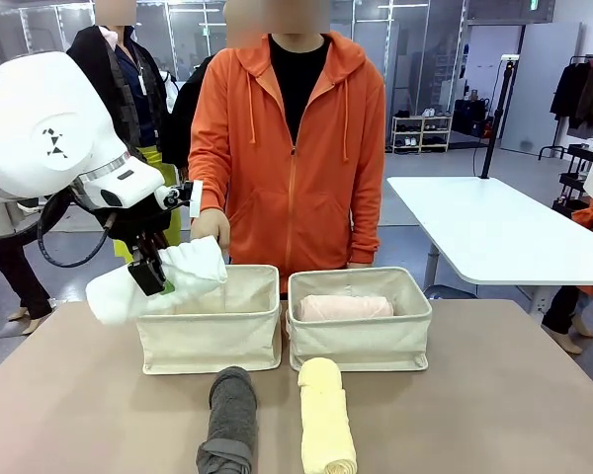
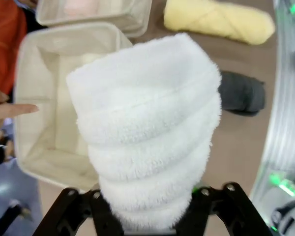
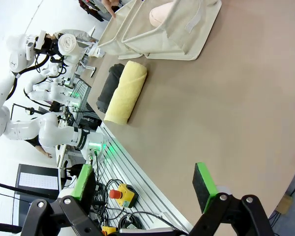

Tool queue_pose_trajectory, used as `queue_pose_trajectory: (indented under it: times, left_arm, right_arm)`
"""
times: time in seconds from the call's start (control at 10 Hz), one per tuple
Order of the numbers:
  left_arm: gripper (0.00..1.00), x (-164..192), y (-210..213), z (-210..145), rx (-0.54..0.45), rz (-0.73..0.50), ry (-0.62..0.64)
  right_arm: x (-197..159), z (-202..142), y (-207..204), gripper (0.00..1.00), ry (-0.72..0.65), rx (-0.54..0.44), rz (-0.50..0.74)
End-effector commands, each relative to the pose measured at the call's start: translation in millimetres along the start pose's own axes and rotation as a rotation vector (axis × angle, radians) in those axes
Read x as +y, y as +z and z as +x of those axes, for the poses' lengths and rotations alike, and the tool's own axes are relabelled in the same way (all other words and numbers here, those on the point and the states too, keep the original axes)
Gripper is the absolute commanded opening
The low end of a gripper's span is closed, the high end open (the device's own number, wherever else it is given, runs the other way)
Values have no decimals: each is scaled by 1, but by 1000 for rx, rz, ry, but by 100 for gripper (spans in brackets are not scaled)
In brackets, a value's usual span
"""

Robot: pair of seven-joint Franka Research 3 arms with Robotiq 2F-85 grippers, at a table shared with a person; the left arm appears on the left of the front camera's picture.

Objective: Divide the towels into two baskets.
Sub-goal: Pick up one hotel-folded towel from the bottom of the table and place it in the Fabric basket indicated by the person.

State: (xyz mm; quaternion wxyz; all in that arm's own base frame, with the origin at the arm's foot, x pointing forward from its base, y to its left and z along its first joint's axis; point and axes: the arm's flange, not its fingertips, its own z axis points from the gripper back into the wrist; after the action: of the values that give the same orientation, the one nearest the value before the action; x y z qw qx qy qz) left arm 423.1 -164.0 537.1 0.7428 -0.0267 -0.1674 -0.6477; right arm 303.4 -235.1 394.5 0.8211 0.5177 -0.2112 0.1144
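My left gripper (image 1: pixel 150 278) is shut on the white towel (image 1: pixel 168 281) and holds it tilted in the air over the left end of the left basket (image 1: pixel 210 341). In the left wrist view the white towel (image 2: pixel 147 132) bulges out from between the fingers above that basket (image 2: pixel 34 69). The pink towel (image 1: pixel 344 307) lies in the right basket (image 1: pixel 361 344). On the table in front of the baskets lie the dark grey towel (image 1: pixel 229 420) and the yellow towel (image 1: pixel 326 420). My right gripper (image 3: pixel 143 189) hangs open over bare table, far from the yellow towel (image 3: pixel 125 92).
A person in an orange hoodie (image 1: pixel 292 148) stands behind the baskets, one hand (image 1: pixel 210 227) near the left basket's far rim. The person's finger (image 2: pixel 14 109) shows beside that basket. A white table (image 1: pixel 494 227) stands at the back right.
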Motion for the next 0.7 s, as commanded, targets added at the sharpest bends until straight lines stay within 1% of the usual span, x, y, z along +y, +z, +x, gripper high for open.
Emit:
queue_pose_trajectory:
  times: [0.0, 0.1, 0.3, 0.4, 0.6]
  left_arm:
    - [36, 27, 1, 14, -44, 54, -117]
    - [36, 48, -3, 20, -48, 45, -158]
    - [36, 74, -20, 29, 44, 57, -216]
    - [36, 82, -34, 35, 111, 92, -253]
    - [36, 103, -60, 36, 105, 97, -304]
  right_arm:
    - [3, 0, 1, 100, -12, 3, -9]
    - [3, 0, 1, 100, -12, 3, -9]
    - [3, 0, 1, 100, -12, 3, -9]
    - [3, 0, 1, 100, -12, 3, -9]
    - [3, 0, 1, 100, -12, 3, -9]
